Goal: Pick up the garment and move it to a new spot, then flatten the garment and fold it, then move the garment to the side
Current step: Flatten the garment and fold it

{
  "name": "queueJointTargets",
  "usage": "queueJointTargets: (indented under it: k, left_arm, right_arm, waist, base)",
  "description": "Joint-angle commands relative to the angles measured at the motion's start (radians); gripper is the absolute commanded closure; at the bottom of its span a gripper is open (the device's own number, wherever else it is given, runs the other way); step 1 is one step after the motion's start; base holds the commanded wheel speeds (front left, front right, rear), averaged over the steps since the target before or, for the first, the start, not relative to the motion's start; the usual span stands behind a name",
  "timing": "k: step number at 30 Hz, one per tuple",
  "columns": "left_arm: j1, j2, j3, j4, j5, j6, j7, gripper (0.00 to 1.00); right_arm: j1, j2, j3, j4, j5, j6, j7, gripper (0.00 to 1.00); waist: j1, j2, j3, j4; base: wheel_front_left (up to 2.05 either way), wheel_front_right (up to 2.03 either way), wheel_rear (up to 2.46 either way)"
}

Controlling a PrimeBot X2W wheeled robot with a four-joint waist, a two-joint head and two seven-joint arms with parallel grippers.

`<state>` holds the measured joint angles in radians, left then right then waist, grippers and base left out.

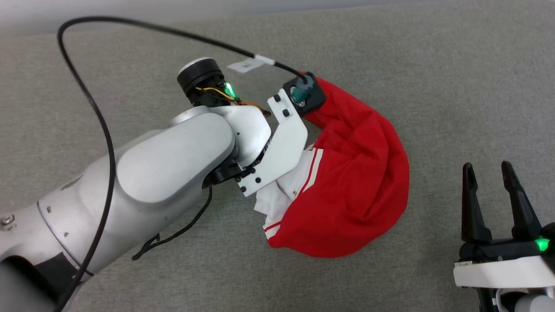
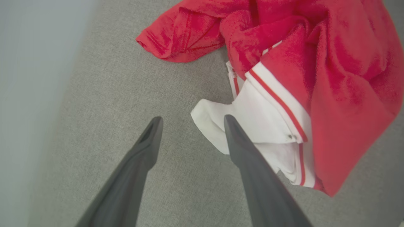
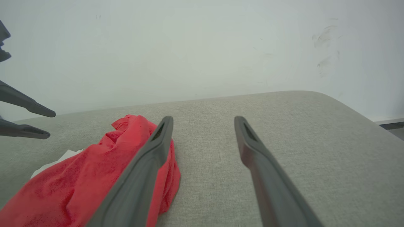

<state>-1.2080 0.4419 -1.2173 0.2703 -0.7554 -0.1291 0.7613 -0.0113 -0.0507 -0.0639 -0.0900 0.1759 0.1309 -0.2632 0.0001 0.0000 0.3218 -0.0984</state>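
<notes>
The garment [image 1: 355, 182] lies crumpled in a red heap on the grey fabric surface [image 1: 433, 65], with a white sleeve and red-white striped trim at its left edge. My left wrist [image 1: 282, 143] hangs over that edge. In the left wrist view, my left gripper [image 2: 192, 121] is open well above the surface, and one of its fingers [image 2: 246, 151] overlaps the white sleeve [image 2: 262, 126]. Nothing is held. My right gripper [image 1: 490, 171] stands open at the lower right, apart from the garment. In the right wrist view, the right gripper [image 3: 203, 121] points past the garment [image 3: 94, 176].
A black cable [image 1: 104, 125] loops from the left arm over the surface to the wrist camera. A pale wall [image 3: 202, 47] rises behind the surface's far edge. The surface's rounded right corner [image 3: 347, 107] drops off. Bare grey fabric surrounds the garment.
</notes>
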Motion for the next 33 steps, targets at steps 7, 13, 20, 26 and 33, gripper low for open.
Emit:
queueJointTargets:
  k: [7,13,20,26,33]
  left_arm:
    - [-0.014,0.035,-0.064,-0.102,-0.037,0.001,0.195,0.00]
    - [0.052,0.083,-0.064,-0.208,0.014,0.001,0.340,0.00]
    - [0.098,0.118,-0.076,-0.230,0.038,0.001,0.390,0.29]
    - [0.071,0.103,-0.069,-0.246,0.046,0.001,0.319,1.00]
    - [0.039,0.111,-0.064,-0.260,0.032,0.001,0.172,1.00]
  right_arm:
    - [-0.056,0.001,0.010,-0.004,0.019,0.000,-0.002,0.00]
    - [-0.087,0.001,0.018,-0.003,0.032,0.000,-0.002,0.00]
    - [-0.105,0.001,0.016,-0.002,0.033,0.000,-0.002,0.00]
    - [-0.086,0.001,0.011,0.005,0.015,0.000,-0.002,0.00]
    - [-0.050,0.001,-0.001,0.008,-0.010,0.000,-0.002,0.00]
  waist:
    - [-0.0001,0.0000,0.092,-0.049]
    - [-0.0001,0.0000,0.144,-0.072]
    - [-0.0001,0.0000,0.169,-0.074]
    - [-0.0001,0.0000,0.131,-0.042]
    - [-0.0001,0.0000,0.051,0.021]
  base:
    - [0.00,0.00,0.00]
    - [0.00,0.00,0.00]
    - [0.00,0.00,0.00]
    - [0.00,0.00,0.00]
    - [0.00,0.00,0.00]
